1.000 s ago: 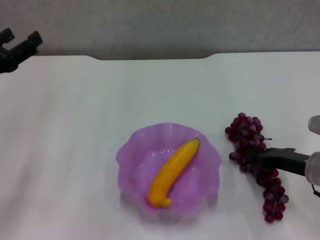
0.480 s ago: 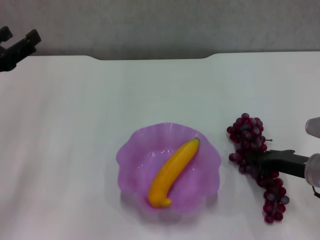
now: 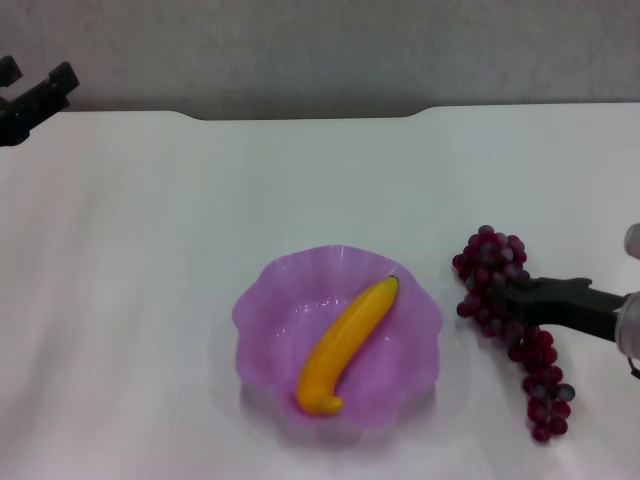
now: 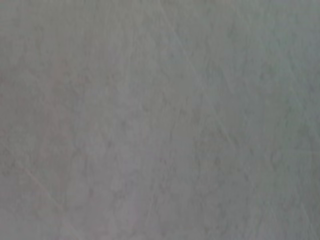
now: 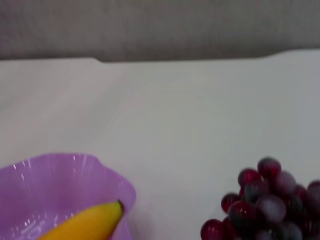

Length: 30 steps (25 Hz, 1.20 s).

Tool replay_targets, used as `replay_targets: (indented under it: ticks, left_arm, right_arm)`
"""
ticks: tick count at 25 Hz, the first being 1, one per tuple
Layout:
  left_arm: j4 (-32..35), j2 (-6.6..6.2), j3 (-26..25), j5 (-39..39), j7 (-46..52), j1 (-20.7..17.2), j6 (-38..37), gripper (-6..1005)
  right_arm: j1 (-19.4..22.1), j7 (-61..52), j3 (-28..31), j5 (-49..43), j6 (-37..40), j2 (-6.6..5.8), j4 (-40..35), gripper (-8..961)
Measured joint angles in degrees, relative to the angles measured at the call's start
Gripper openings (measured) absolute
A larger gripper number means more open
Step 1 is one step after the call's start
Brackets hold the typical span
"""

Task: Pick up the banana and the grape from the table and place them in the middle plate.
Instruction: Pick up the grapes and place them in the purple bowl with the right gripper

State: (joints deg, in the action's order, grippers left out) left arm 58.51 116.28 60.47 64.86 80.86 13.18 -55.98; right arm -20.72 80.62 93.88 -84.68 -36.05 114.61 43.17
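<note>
White counter [image 3: 300,180]: grape [image 3: 510,325] shifted slightly, clamped in right hand [image 3: 505,297]; banana [image 3: 347,345] already in middle plate [image 3: 262,310].

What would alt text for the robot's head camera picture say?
A yellow banana lies in a purple scalloped plate on a white table. Beside the plate, the right gripper reaches into a bunch of dark red grapes; the left gripper sits at the far corner.
</note>
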Motion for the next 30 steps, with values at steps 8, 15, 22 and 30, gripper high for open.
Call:
replay_targets:
  ticks: [8,15,22,30]
  left_arm:
    - [0.03,0.00,0.00,0.00,0.00,0.00,0.00,876]
    - [0.02,0.00,0.00,0.00,0.00,-0.02,0.00,876]
    - [0.02,0.00,0.00,0.75,0.00,-0.02,0.00,876]
    - [0.45,0.00,0.00,1.29,0.59,0.01,0.00,876]
  right_arm:
    - [3.69,-0.56,0.15,-0.73,-0.43,0.00,6.43,218]
    - [5.10,-0.59,0.24,-0.79,-0.42,0.01,8.75,205]
    - [7.68,-0.92,0.12,-1.54,-0.27,0.16,13.47,191]
    - [13.23,-6.63,-0.16,-8.70,-0.04,0.30,25.37,188]
